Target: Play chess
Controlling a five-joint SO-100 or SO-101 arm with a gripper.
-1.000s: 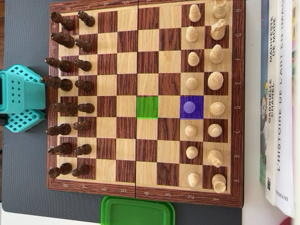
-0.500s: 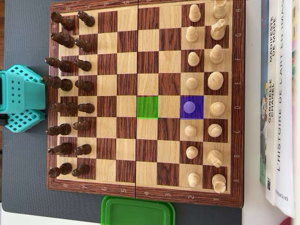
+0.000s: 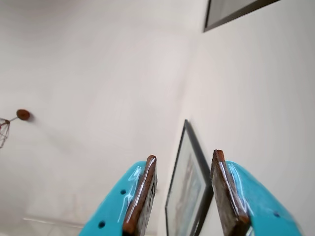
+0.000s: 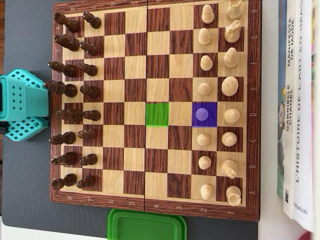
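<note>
A glossy wooden chessboard (image 4: 155,105) with smooth wooden pieces lies on a matt grey mat (image 4: 27,190), beside a shiny green plastic lid (image 4: 146,226) and a turquoise plastic tool (image 3: 182,196).

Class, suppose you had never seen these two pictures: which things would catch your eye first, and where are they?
In the overhead view, the chessboard has two tinted squares in one row: a green square near its centre and a purple square under a white pawn. The turquoise arm sits at the left edge. In the wrist view, the open tool points at a bare wall.
</note>
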